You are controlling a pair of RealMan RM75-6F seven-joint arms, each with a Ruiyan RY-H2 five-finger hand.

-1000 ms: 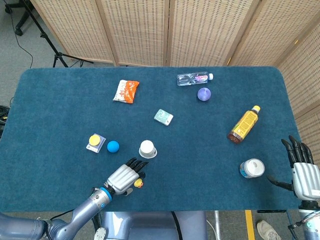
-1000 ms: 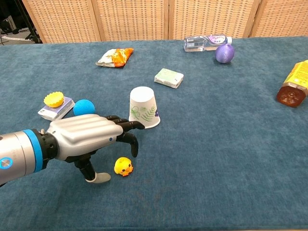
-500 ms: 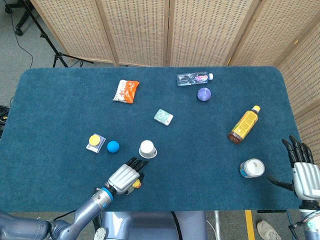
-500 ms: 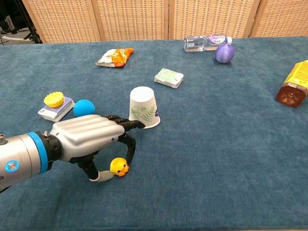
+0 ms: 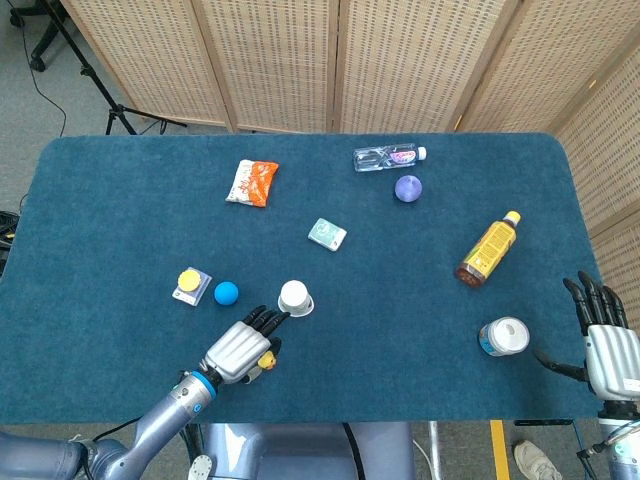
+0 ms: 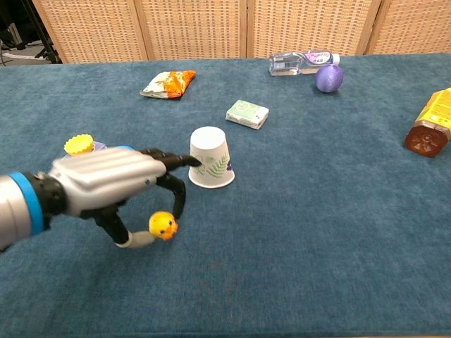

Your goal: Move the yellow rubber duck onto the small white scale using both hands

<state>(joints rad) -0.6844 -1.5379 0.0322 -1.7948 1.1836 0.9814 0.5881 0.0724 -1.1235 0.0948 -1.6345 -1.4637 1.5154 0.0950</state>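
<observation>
The small yellow rubber duck (image 6: pixel 163 225) hangs just above the blue cloth, pinched between the thumb and a finger of my left hand (image 6: pixel 106 186). In the head view the duck (image 5: pixel 267 359) peeks out at the right edge of that hand (image 5: pixel 238 350). The small white scale (image 5: pixel 183 294) lies to the hand's upper left with a yellow disc (image 5: pixel 188 278) on it; in the chest view the hand hides most of it and only the disc (image 6: pixel 79 144) shows. My right hand (image 5: pixel 605 340) hovers at the table's right edge, fingers spread, holding nothing.
An upturned paper cup (image 6: pixel 210 158) stands just beyond my left fingertips. A blue ball (image 5: pixel 226 293) lies beside the scale. Farther off are a snack bag (image 5: pixel 252 182), green packet (image 5: pixel 327 234), water bottle (image 5: pixel 388 157), purple ball (image 5: pixel 408 188), orange bottle (image 5: pixel 489 248) and white tub (image 5: pixel 504 336).
My left hand closed its thumb and finger on the duck, lifted it off the cloth and shifted left and back toward the scale. The right hand stayed put.
</observation>
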